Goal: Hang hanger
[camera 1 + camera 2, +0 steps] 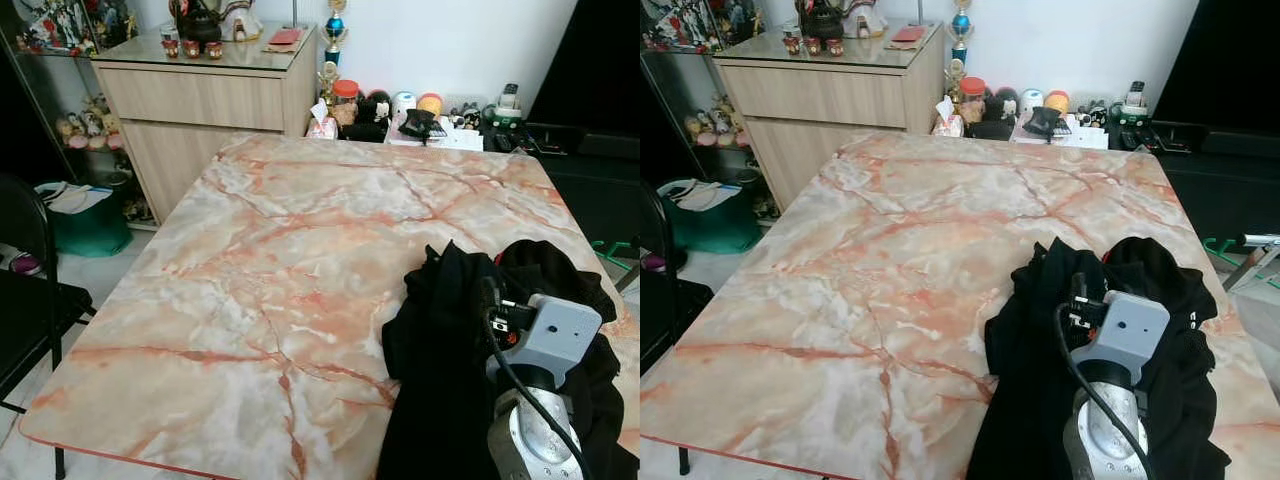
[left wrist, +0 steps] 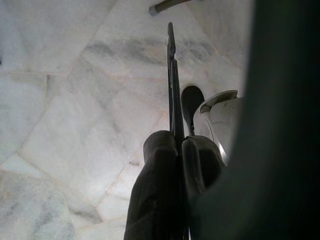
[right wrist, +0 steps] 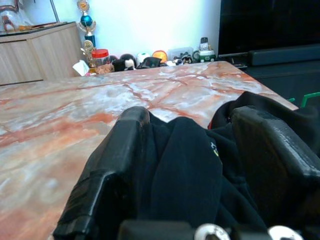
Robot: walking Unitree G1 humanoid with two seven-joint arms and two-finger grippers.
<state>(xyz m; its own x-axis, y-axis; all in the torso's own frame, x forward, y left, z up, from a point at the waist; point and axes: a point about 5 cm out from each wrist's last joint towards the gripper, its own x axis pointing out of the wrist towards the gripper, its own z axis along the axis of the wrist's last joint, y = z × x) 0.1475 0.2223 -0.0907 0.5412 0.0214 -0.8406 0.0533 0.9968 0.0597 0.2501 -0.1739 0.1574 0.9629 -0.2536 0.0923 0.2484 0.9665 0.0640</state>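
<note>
Early step, by the look of it: reaching for cloth, nothing hung yet. Right gripper (image 3: 192,165) high over the table (image 1: 250,250), fingers spread wide and straddling a raised fold of black cloth (image 1: 1040,330), not yet pinching it. Soft, matte, crumpled heap, bunched under and just beyond the fingers, one edge spilling toward the near table rim. Hard, glossy slab beneath, pink-and-white marble pattern with rust veins, rounded corners.

Left gripper (image 2: 177,160) hanging beside the body over pale marble floor (image 2: 75,100), fingers pressed together on a thin, rigid black bar (image 2: 171,75) that juts straight out past the tips; probably the hanger, seen edge-on.

Next, likely: close on the fold, lift, then bring bar and cloth together. Slack fabric, so a deep, firm pinch needed; a shallow one could slip.
</note>
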